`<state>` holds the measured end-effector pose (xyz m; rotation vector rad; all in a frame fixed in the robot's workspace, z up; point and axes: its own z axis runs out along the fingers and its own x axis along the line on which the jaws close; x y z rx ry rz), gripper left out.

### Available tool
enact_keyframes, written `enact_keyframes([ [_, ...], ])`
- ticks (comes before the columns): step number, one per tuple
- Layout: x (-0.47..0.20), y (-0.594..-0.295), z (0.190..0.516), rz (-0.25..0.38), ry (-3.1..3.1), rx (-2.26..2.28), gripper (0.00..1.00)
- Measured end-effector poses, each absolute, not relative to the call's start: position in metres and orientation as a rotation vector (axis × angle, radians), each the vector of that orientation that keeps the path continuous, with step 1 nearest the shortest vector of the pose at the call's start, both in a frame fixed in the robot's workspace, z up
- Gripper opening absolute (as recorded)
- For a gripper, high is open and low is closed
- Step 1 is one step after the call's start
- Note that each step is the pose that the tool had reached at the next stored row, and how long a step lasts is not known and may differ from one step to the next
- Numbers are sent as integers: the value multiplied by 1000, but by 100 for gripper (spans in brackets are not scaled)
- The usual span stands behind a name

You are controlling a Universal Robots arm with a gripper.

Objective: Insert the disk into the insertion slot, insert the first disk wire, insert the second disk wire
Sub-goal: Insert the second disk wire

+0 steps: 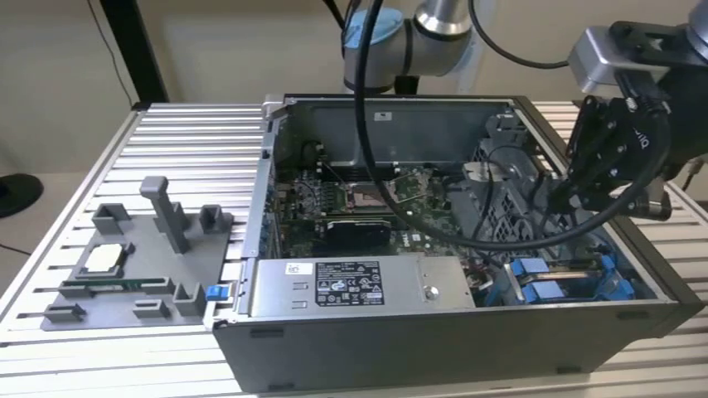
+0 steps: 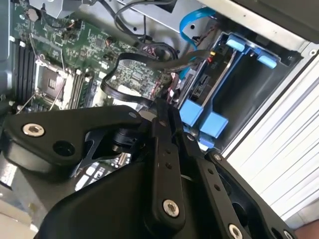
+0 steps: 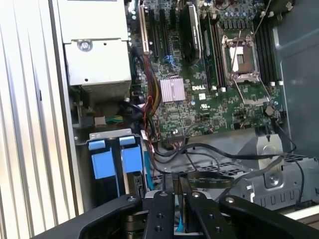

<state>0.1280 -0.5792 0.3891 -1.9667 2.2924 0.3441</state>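
1. Exterior view: the black, angular gripper [image 1: 566, 199] hangs over the open grey sheet-metal computer case [image 1: 443, 348], toward the exterior view's right, above dark looping cables [image 1: 520, 228].
2. The insertion slot [image 1: 564, 278], a grey metal bay with glossy blue plastic rails, sits in the case's near corner on the exterior view's right, beside the boxy power supply [image 1: 354, 286]. Whether the disk already sits in it cannot be told.
3. Both wrist views: the matte black fingers [image 2: 162, 124] [image 3: 180, 186] lie close together, pinching a flat dark cable.
4. The green motherboard [image 3: 199, 94] carries a ribbed silver heatsink [image 3: 172, 89].
5. A slatted aluminium table [image 1: 177, 157] supports a grey moulded fixture [image 1: 144, 265].
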Motion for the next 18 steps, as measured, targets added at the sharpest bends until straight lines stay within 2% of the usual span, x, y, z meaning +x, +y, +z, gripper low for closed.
enact_keyframes([
  [6,118,-578,389,303,2271,-1957,0],
  [18,117,-577,385,149,2237,-1952,0],
])
